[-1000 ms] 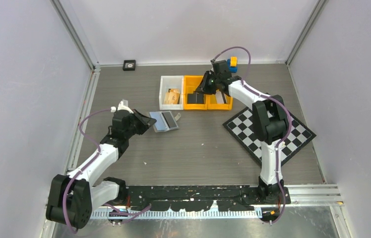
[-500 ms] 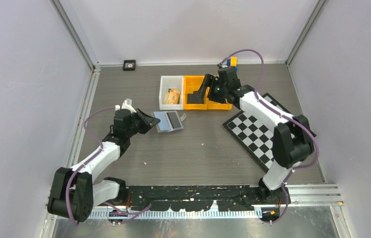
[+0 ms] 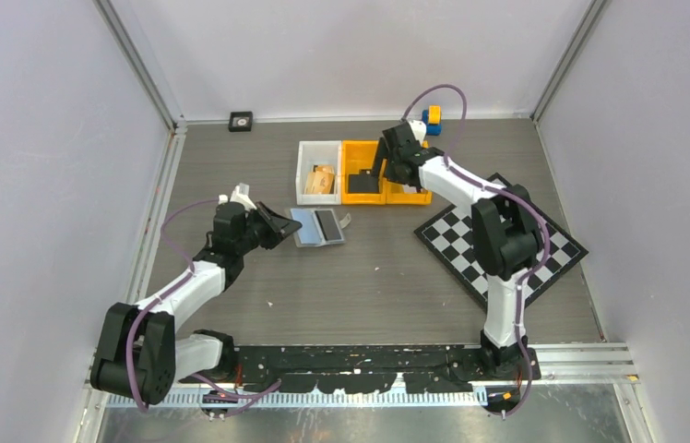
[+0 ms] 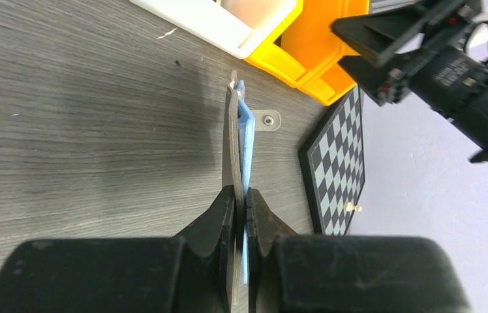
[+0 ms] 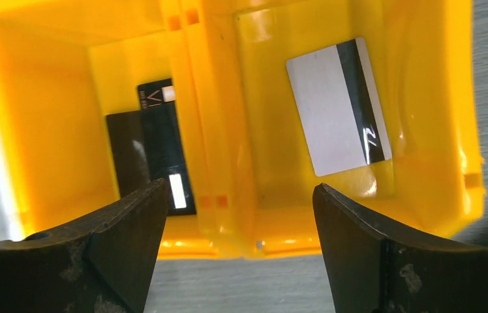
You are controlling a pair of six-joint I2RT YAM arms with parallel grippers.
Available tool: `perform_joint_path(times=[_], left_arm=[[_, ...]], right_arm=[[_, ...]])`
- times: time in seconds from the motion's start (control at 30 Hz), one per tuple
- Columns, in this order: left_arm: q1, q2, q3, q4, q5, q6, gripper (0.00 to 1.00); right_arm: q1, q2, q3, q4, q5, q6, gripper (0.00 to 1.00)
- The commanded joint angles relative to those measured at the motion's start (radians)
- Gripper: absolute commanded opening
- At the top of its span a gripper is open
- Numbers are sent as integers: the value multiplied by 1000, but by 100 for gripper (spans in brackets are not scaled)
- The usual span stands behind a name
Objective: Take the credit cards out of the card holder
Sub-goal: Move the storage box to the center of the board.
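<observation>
Right gripper jaws just went wide: silvery-grey striped card now lies in the orange plastic bin. Left gripper jaws pinch the flat grey bi-fold wallet by its edge.

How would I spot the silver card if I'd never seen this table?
Find the row of three bins on the table's far side. The silver card sits in the rightmost orange bin. It is pale grey with a black stripe; the neighbouring orange bin holds a black card.
</observation>
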Motion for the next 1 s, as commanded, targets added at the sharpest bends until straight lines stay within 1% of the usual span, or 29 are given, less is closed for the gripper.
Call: perform_joint_path(times=[0.0,0.03,0.07,0.17,0.23,0.3,0.4,0.43,0.47,0.5,0.63,0.73,0.83,0.87,0.97], left_arm=[[1,-5,-3,105,46,-10,0],[1,5,-1,110,53,-13,0],[1,12,0,114,57,-15,0],[1,27,3,120,67,-19,0],[1,33,6,125,75,-23,0],[1,33,7,126,79,-22,0],[1,25,5,122,75,-20,0],[1,21,4,120,73,-19,0],[1,17,5,118,71,-16,0],[1,13,5,113,67,-14,0],[1,8,2,107,59,-9,0],[1,17,3,108,59,-7,0],[1,25,3,110,59,-6,0],[1,28,4,110,59,-6,0],[1,32,5,112,60,-5,0]], right_arm=[[3,78,123,-31,75,-22,86],[3,97,139,-31,68,-20,86],[4,115,153,-31,63,-20,82],[4,154,173,-31,81,-27,64],[2,151,147,7,88,-36,46],[4,118,86,82,69,-42,30],[8,45,-1,184,51,-54,19],[14,17,-29,213,57,-60,17],[20,-10,-58,244,66,-66,11],[26,-43,-92,285,72,-76,8],[71,-181,-275,533,135,-139,6],[118,-264,-381,692,225,-208,4],[154,-299,-474,854,308,-255,1],[163,-301,-507,936,325,-272,1],[171,-292,-541,1000,344,-297,0]])
